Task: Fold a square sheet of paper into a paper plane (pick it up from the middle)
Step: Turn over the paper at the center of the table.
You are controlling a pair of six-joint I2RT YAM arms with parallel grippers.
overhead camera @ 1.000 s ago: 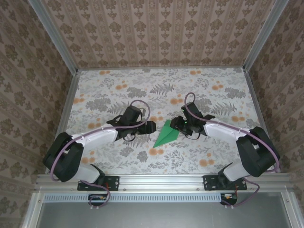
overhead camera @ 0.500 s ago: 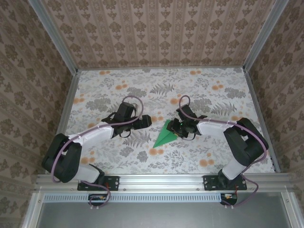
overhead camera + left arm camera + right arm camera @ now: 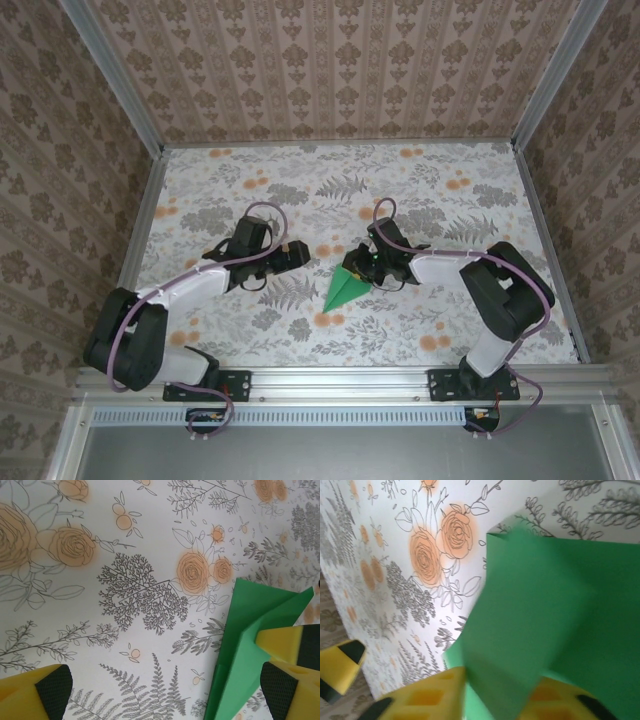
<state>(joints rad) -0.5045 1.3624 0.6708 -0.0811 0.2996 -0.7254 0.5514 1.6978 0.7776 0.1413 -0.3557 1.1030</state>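
The bright green paper plane [image 3: 342, 292] lies at the table's middle as a pointed dart, tip toward the near left. My right gripper [image 3: 358, 272] sits over its wide far end. In the right wrist view a raised green flap [image 3: 545, 605] stands between the yellow fingers of the right gripper [image 3: 500, 700], which are still closing on it. My left gripper [image 3: 300, 255] hovers just left of the paper, open and empty. In the left wrist view the paper [image 3: 250, 655] lies at the right, beyond the wide gap of the left gripper [image 3: 167, 692].
A floral grey-and-orange cloth [image 3: 250, 180] covers the table. Patterned walls and aluminium rails [image 3: 345, 142] close in the back and both sides. Bare cloth stretches behind and to either side of the arms.
My left arm has drawn back to the left, away from the paper, with its jaws opened wider. My right gripper has moved left onto the paper's wide end and is closing on a flap.
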